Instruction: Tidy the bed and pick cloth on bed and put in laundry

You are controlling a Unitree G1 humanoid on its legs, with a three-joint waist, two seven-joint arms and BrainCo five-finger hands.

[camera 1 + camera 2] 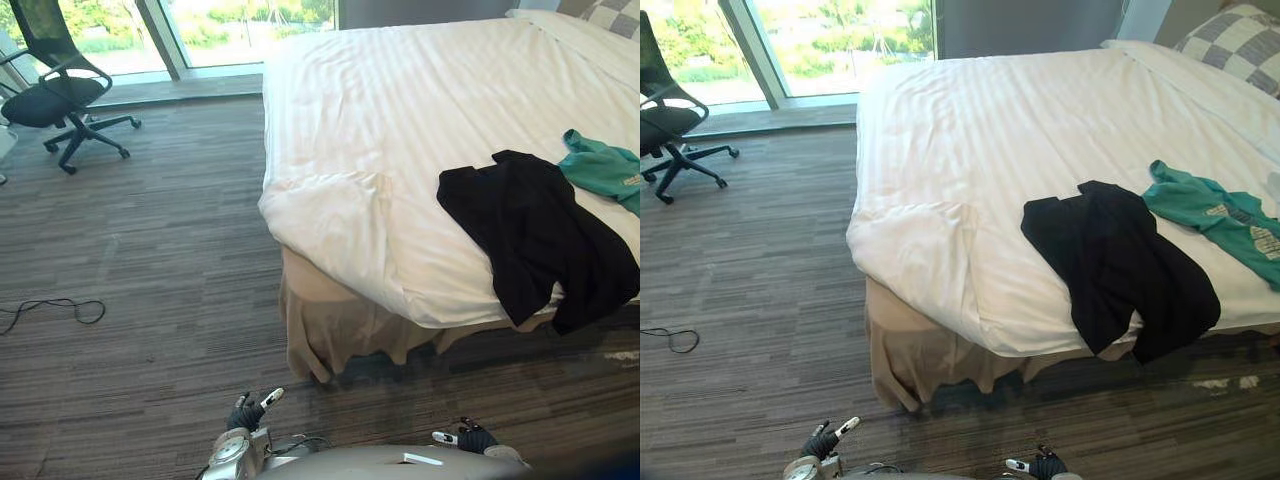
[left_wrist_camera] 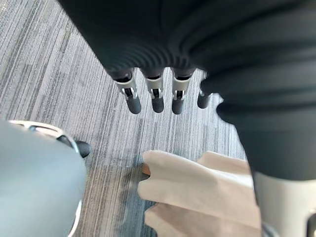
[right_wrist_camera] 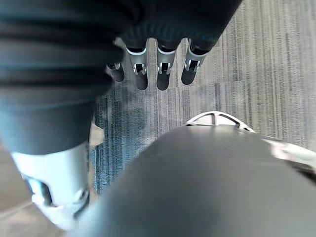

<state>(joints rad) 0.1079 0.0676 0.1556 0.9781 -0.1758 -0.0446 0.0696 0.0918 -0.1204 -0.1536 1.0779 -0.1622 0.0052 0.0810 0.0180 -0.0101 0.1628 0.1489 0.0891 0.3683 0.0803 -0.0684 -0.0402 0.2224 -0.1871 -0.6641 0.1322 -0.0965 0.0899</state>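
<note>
Fingers (image 2: pixel 157 96) on left hand (image 1: pixel 247 412) and right hand (image 1: pixel 470 437) straight, empty; black cloth garment (image 1: pixel 535 235) at three o'clock on white bed (image 1: pixel 380 120)

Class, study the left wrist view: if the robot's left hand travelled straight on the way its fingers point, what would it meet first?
Probably the striped carpet: nothing lies between it and the straight fingers of the left hand. The beige bed skirt sits just beyond, but depth is unclear.
</note>
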